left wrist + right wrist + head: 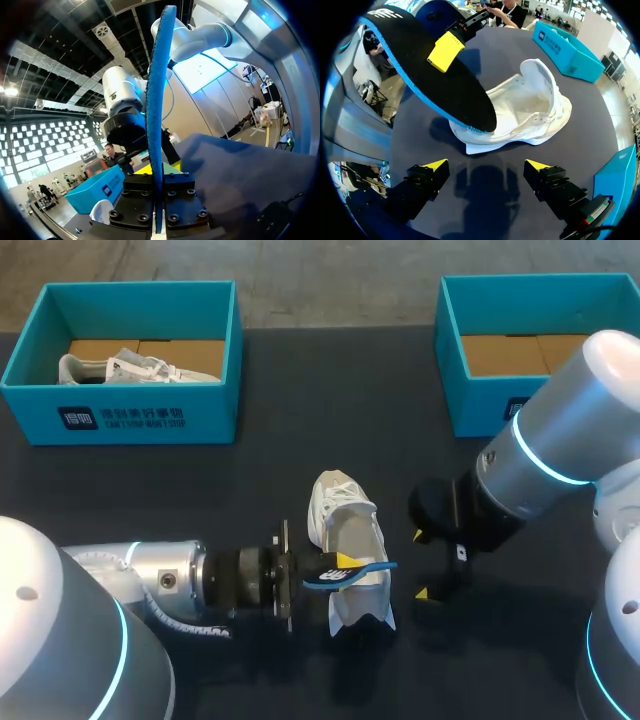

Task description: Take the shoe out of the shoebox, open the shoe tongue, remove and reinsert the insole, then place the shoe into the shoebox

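A white shoe [348, 530] lies on the dark table near its middle, its opening facing up. My left gripper [335, 568] is shut on a black insole with a blue edge [362, 570], holding it just above the shoe's near end. In the left wrist view the insole [159, 100] stands edge-on, clamped between the fingers. The right wrist view has the insole [430, 75] hanging over the shoe [530, 110], with a yellow fingertip [445, 51] of the left gripper on it. To the right of the shoe my right gripper [420, 564] stands open and holds nothing.
A teal shoebox [120, 415] at the back left holds another white shoe [130, 368]. A second teal shoebox [500, 390] at the back right shows only its cardboard floor. My right arm [560, 450] passes in front of that box.
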Robot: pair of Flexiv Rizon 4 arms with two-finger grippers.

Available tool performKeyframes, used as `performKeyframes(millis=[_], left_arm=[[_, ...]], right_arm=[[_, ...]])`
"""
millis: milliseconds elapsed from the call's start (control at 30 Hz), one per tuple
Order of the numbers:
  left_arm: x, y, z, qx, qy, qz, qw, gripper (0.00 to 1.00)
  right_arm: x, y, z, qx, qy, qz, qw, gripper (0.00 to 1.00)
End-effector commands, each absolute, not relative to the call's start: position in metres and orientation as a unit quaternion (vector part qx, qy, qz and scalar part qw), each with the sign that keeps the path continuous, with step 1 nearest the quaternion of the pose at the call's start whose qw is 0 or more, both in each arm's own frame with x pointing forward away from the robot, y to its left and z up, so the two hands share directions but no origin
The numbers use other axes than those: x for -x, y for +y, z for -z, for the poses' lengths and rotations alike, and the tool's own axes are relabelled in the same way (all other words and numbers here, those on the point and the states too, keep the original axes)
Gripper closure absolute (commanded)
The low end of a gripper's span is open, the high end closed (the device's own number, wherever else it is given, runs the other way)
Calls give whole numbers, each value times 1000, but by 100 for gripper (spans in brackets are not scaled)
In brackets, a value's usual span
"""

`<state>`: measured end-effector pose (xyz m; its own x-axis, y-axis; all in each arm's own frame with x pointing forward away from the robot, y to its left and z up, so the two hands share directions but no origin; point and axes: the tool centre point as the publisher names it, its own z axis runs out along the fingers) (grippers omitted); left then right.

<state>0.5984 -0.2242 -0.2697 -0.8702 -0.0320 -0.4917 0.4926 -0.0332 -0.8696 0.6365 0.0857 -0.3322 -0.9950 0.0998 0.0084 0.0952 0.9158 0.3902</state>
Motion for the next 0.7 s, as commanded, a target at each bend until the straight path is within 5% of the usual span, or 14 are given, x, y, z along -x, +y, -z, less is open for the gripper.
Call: performKeyframes(millis=[33,700], left_arm=[[-596,-223,267,-172,673,694,189,100],[-611,-226,274,-165,676,694,184,100]], right_arm=[[-635,87,334,-51,979,-199,8,0],[-635,87,334,-51,979,-199,8,0]])
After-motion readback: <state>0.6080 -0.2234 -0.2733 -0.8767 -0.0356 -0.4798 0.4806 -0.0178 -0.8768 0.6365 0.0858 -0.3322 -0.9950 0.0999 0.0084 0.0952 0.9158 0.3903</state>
